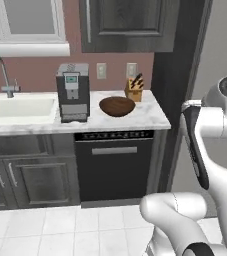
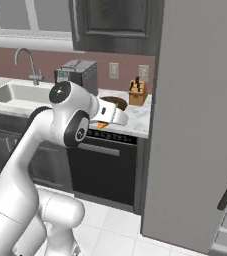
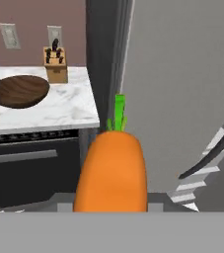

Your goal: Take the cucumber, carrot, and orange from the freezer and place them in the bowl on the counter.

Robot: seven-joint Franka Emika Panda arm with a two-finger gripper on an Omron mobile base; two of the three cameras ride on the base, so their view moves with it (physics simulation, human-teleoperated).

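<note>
Carrot (image 3: 111, 173) in closed end effector (image 3: 111, 207)

Bright orange carrot (image 3: 111, 170) with vivid green top, directly before the hand. Dark brown wood-grained bowl (image 3: 18, 90), ahead and left, on white grey-veined marble counter (image 3: 59, 109). Tan knife block (image 3: 56, 65) with black handles beyond. Matte light grey freezer (image 3: 182, 79) door to the right, dark handle (image 3: 214, 148). Dusky pink wall (image 3: 34, 20).

We see bare tabletop (image 1: 150, 116) right of the bowl (image 1: 117, 106); the knife block (image 1: 134, 90) stands behind, the coffee machine (image 1: 73, 92) crowds its left.
</note>
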